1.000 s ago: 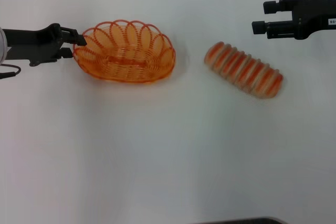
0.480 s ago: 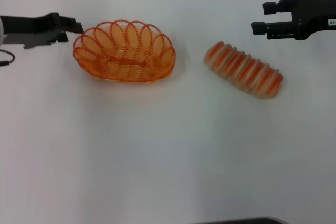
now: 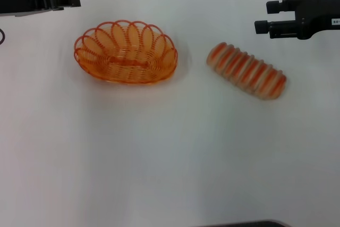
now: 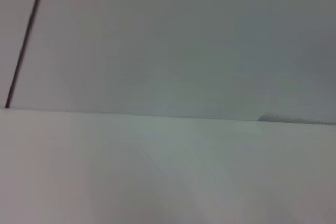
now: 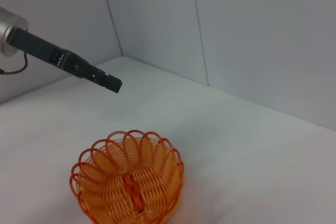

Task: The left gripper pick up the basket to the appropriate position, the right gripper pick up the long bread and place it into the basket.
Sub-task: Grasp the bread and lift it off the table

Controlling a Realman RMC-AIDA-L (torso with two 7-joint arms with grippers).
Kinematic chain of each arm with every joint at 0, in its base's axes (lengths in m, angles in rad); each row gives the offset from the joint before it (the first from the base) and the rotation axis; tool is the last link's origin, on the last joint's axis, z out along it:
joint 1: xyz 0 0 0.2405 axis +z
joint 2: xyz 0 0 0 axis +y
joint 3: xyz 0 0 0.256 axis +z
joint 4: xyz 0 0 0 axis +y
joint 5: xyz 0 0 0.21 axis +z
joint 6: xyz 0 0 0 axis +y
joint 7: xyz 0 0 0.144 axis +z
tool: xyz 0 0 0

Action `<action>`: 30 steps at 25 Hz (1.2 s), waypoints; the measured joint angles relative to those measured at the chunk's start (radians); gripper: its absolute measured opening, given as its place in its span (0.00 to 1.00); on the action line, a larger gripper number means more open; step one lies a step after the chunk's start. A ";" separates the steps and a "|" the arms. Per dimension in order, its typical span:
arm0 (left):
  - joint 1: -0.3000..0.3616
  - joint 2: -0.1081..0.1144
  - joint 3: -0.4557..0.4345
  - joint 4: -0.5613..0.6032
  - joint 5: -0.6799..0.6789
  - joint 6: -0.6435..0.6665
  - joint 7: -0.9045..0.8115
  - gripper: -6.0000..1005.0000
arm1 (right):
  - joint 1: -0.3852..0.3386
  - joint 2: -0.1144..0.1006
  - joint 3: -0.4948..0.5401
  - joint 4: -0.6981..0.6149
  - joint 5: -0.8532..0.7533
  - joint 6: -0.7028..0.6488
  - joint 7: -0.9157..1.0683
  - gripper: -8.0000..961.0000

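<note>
The long bread [image 3: 246, 70] looks soft — take it mid-length, across its ridges. The right pincer [image 3: 261, 17], at its one o'clock, hangs parted, empty; the left pincer's gap I can't tell.

Nothing here is offering any writing I can read. A small white label [image 3: 336, 22] is sitting on the right arm at the edge of the head view, carrying dark marks too small to make out. No other text, numbers or signs are showing anywhere.
</note>
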 joint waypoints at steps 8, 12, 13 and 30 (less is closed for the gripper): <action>0.058 0.001 0.000 -0.019 -0.169 0.037 0.246 0.48 | 0.001 0.000 0.002 0.000 0.000 0.004 0.008 0.76; 0.076 0.005 -0.010 -0.013 -0.205 0.103 0.351 0.48 | 0.001 0.000 0.002 0.000 0.000 0.011 0.006 0.76; 0.079 0.007 -0.014 -0.012 -0.209 0.127 0.379 0.48 | 0.001 0.000 0.002 0.000 0.000 0.012 0.004 0.76; 0.064 0.074 -0.024 -0.026 -0.182 0.508 0.607 0.48 | -0.018 -0.008 0.001 0.000 0.000 0.009 -0.004 0.76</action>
